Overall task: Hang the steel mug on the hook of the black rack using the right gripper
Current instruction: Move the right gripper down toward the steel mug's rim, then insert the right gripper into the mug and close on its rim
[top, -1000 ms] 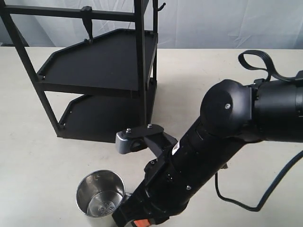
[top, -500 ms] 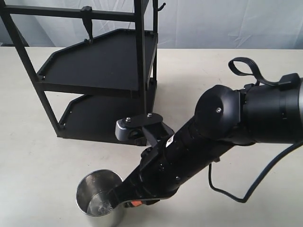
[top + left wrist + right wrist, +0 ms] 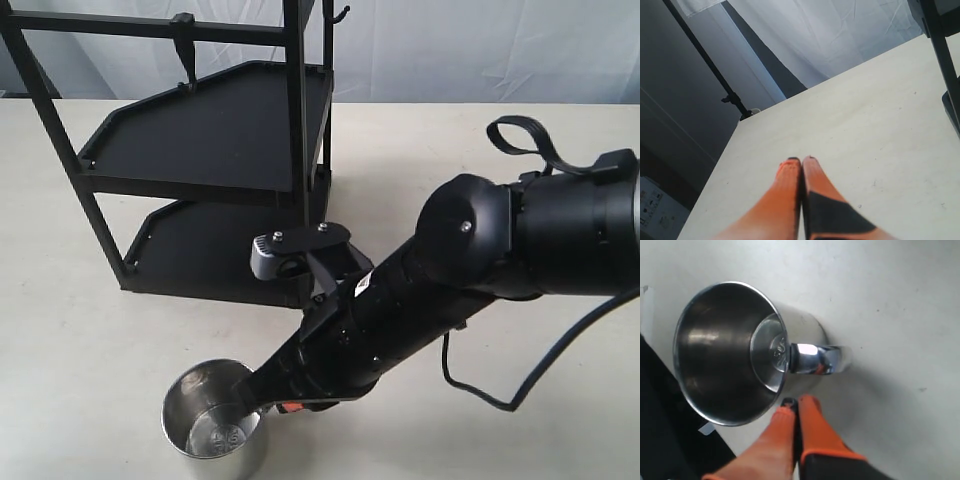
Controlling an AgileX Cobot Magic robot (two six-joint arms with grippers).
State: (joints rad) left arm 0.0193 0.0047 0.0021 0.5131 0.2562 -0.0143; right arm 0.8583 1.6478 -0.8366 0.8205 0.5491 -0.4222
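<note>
While moving toward top of frame over last second | steel mug (image 3: 212, 432) upright on desk (image 3: 70, 340), lower left, unhung | right gripper (image 3: 796, 402) fingers pressed together, empty, beside handle (image 3: 817, 359) | left gripper (image 3: 801, 161) fingers together | black rack (image 3: 200, 150) upper left, hook (image 3: 183, 45) vacant | grasp pending

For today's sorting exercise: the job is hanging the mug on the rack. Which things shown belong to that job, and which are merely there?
Belonging to the job:
steel mug, upright on the table
black rack
hook on the top bar
right gripper, shut beside the mug's handle

Merely there:
left gripper, shut over bare table
thin curled hook
white curtain
</note>
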